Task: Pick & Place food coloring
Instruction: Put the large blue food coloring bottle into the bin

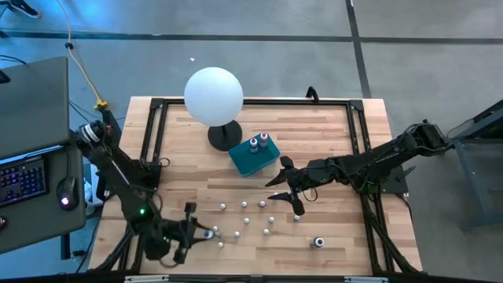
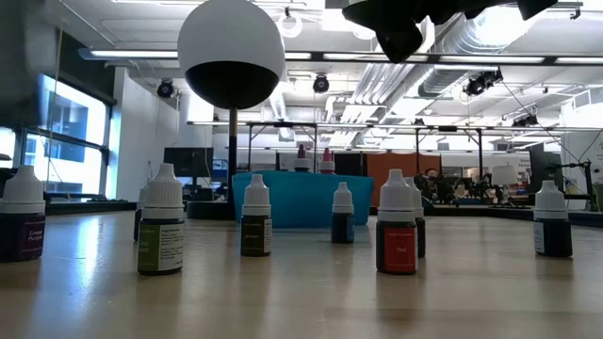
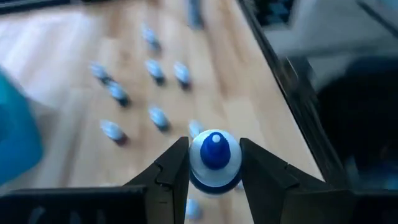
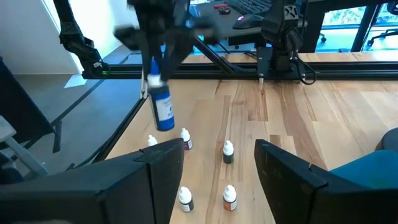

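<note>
Pale wood table [image 1: 338,236], scattered food coloring [image 1: 245,206], teal tray [image 1: 253,161], open-plan room

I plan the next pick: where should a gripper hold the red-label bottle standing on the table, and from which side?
Grip the red-label bottle across its straight dark body, below the tapered white cap, coming from above. It stands upright, but another bottle sits close behind, so set the fingers left and right.

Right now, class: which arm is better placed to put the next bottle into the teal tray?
Likely the left: its tool is shut on a blue bottle. The right tool hangs open and empty, though nearer the teal tray.
</note>
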`<state>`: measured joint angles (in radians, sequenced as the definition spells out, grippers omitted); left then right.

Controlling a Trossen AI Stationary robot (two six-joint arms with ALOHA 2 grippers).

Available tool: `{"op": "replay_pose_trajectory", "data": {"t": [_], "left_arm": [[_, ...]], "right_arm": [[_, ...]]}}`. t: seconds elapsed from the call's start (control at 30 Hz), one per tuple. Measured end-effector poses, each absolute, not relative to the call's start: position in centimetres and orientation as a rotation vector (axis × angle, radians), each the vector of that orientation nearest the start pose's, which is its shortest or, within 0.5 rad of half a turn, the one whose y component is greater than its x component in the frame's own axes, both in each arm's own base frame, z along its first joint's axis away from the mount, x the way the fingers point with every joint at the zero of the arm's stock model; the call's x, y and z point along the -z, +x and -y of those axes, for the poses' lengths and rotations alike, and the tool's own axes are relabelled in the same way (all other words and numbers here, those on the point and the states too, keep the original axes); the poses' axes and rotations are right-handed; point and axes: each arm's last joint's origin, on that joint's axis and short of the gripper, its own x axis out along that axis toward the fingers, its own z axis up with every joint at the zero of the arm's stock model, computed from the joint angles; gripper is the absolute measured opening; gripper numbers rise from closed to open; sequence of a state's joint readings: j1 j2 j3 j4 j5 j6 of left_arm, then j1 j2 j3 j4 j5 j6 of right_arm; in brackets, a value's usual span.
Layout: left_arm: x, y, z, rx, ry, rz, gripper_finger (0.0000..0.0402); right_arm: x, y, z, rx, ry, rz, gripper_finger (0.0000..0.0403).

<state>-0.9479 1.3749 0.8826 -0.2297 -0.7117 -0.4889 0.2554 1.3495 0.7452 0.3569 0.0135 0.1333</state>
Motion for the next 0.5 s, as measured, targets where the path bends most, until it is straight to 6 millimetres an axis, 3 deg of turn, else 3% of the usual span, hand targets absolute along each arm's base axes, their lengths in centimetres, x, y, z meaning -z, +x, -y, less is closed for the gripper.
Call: {"op": "replay_pose_trajectory", "data": {"t": [0.27,0.4,0.5], "left_arm": [[-30.4,22.1,17.5,-0.106,-0.089,-0.421,0.0112],[-30.5,25.4,13.5,-0.268,-0.043,-0.425,0.0111],[-29.4,27.9,9.8,-0.415,-0.042,-0.456,0.0111]], "right_arm": [[-24.6,28.2,-7.3,-0.215,0.14,-0.283,0.019],[-24.1,28.0,-7.3,-0.217,0.151,-0.342,0.019],[-23.7,27.9,-7.3,-0.213,0.15,-0.387,0.019]]}}
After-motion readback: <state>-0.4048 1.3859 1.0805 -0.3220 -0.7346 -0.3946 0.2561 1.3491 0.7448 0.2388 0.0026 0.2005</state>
